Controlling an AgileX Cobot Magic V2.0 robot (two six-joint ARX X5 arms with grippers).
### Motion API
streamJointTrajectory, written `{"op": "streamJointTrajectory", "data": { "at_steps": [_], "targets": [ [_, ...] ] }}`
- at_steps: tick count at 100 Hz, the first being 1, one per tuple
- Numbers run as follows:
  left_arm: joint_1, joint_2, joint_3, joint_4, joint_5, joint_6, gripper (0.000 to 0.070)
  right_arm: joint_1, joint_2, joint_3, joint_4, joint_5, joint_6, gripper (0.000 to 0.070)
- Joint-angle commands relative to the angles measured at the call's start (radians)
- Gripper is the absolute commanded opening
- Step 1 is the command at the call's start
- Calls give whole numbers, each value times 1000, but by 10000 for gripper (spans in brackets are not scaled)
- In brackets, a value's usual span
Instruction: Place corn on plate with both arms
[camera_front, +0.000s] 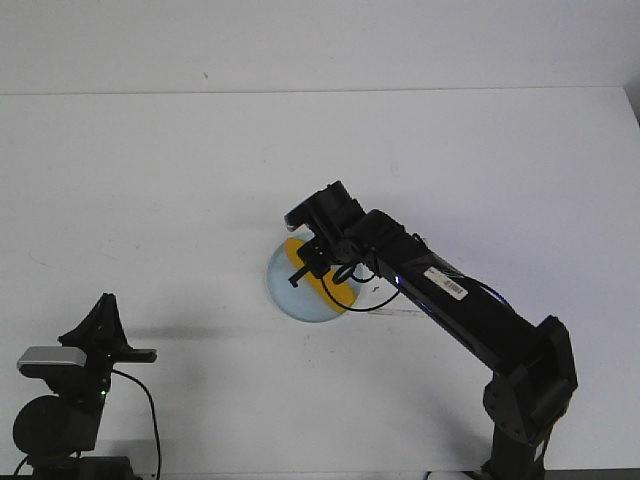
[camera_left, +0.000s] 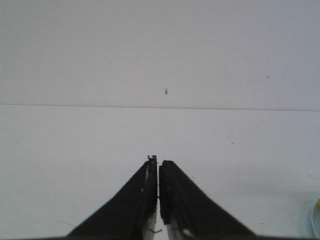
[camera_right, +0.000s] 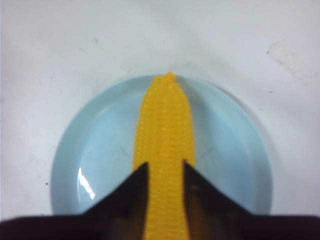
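The right claw (camera_right: 165, 172) is closing on the corn (camera_right: 164, 135), which points straight ahead from it, over the plate (camera_right: 90, 150) (left claw (camera_left: 158, 167) clenched, empty, far off).

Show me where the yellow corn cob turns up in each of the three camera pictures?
Front view: the corn lies on the plate at the table's middle, mostly hidden under the right gripper.
Left wrist view: only a bit of the cob shows, on a plate sliver at the edge.
Right wrist view: the corn fills the centre, between the right gripper's fingers.
Shared landmark: the pale blue plate.
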Motion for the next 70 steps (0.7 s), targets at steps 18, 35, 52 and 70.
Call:
{"op": "streamJointTrajectory", "data": {
  "at_steps": [18, 35, 52, 70],
  "targets": [
    [0, -2, 4, 11, -1, 2, 1, 3, -40, 22, 53, 5, -54, 12],
    [0, -2, 4, 11, -1, 2, 1, -10, -63, 21, 58, 4, -74, 13],
    [0, -2, 4, 11, -1, 2, 1, -40, -119, -53, 134, -21, -90, 13],
    [0, -2, 4, 11, -1, 2, 1, -81, -224, -229, 265, -31, -89, 13]
  ]
}}
